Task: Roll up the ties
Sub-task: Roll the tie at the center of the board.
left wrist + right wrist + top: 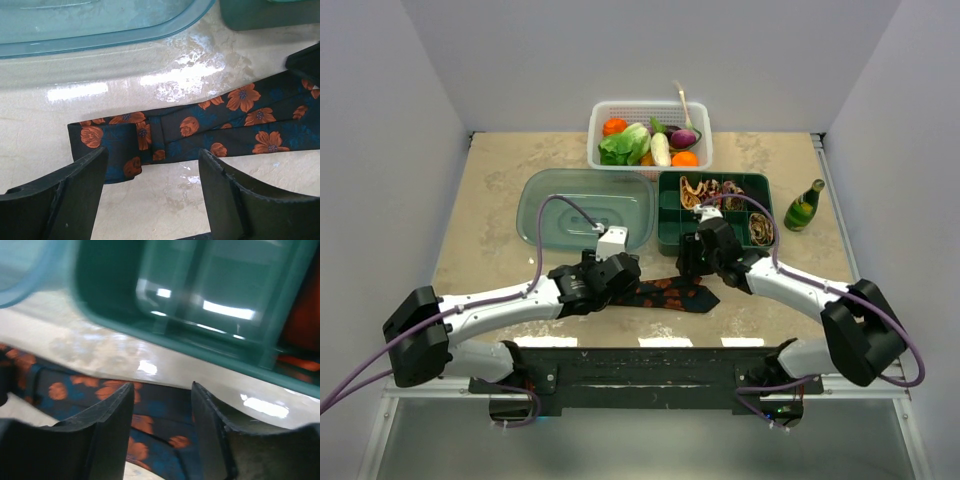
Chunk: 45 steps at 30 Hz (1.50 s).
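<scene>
- Centrally, near the front edge of the beige table (490,180), the black tie with orange flowers (665,293) lay flat, stretched sideways between the two arms.
- In the left wrist view the tie (200,127) ended in a squared, doubled-over end, with a crease across the band just beside that end.
- The left gripper (152,167) hung over that end with its jaws spread wide; nothing sat between the fingers (75,195), and the tie lay just ahead of them.
- The right gripper (161,392) hovered over the tie's other stretch (125,407), beside the front wall of the green compartment tray (165,335). Its jaws stood partly apart, with fabric showing through the gap below them and nothing pinched.
- From above, the tray (670,225) held rolled ties (698,190) in its back and right-hand compartments.
- A clear teal lid (560,190) lay left of the tray, almost touching it.
- Behind both stood a white basket (650,106) of toy vegetables, and a small green bottle (804,207) stood right of the tray.
</scene>
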### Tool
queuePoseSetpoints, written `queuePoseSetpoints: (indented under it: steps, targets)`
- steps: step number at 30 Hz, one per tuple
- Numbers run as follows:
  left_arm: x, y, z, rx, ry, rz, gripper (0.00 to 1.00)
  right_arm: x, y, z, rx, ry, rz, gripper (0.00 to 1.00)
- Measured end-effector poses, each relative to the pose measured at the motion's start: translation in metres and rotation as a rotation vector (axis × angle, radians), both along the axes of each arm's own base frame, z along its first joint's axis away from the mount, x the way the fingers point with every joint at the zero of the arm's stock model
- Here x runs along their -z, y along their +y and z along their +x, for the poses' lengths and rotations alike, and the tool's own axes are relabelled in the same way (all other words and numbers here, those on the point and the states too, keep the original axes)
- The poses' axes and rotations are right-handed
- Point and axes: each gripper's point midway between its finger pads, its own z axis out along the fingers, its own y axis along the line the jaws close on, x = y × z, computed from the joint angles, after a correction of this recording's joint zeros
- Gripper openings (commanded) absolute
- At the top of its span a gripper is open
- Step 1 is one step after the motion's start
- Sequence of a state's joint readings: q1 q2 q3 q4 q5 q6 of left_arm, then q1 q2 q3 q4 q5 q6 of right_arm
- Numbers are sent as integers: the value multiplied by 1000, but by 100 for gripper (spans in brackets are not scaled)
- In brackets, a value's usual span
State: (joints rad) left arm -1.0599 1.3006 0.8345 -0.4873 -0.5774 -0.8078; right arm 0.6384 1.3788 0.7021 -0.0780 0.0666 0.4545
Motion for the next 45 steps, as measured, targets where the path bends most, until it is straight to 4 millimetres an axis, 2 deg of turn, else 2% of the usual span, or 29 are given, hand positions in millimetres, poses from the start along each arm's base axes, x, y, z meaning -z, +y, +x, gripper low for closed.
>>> queuePoseSetpoints:
  steps: [2, 8, 15, 19, 22, 23, 25, 30, 36, 37, 38, 39, 40, 41, 42, 45]
  targets:
    - [3, 3, 0, 2, 1, 2, 79, 2, -16, 1, 43, 9, -20, 70]
    - [6, 4, 2, 8, 2, -4, 79, 17, -40, -3, 98, 60, -66, 67]
    - [5, 5, 4, 13, -5, -13, 79, 41, -46, -9, 109, 136, -101, 59]
    - [4, 6, 5, 9, -11, -21, 79, 43, -44, -9, 111, 142, -92, 30]
    - [4, 8, 5, 6, -13, -25, 79, 45, -40, -8, 109, 148, -76, 17]
    - [5, 9, 4, 6, -13, -24, 79, 45, -39, -8, 109, 152, -69, 7]
    - [6, 10, 4, 4, -12, -22, 79, 45, -38, -8, 107, 155, -64, 0]
    - [9, 14, 6, -6, -10, -18, 80, 41, -38, -14, 101, 167, -53, 0]
    - [12, 17, 6, -11, -6, -13, 80, 12, -38, -15, 98, 105, -11, 0]
    - [13, 18, 6, -13, -5, -11, 80, 7, -38, -15, 97, 95, -4, 5]
    - [14, 18, 6, -14, -4, -10, 80, 3, -38, -15, 97, 87, 1, 19]
    - [14, 19, 6, -14, -4, -9, 80, 1, -38, -15, 97, 84, 4, 35]
    - [15, 19, 6, -16, -3, -8, 80, 1, -39, -16, 96, 84, 4, 58]
    - [15, 20, 6, -17, -3, -8, 80, 2, -39, -17, 97, 90, 1, 65]
    - [15, 20, 6, -18, -3, -7, 80, 5, -39, -18, 95, 102, -4, 68]
    - [16, 20, 7, -19, -4, -8, 80, 18, -40, -22, 83, 139, -29, 68]
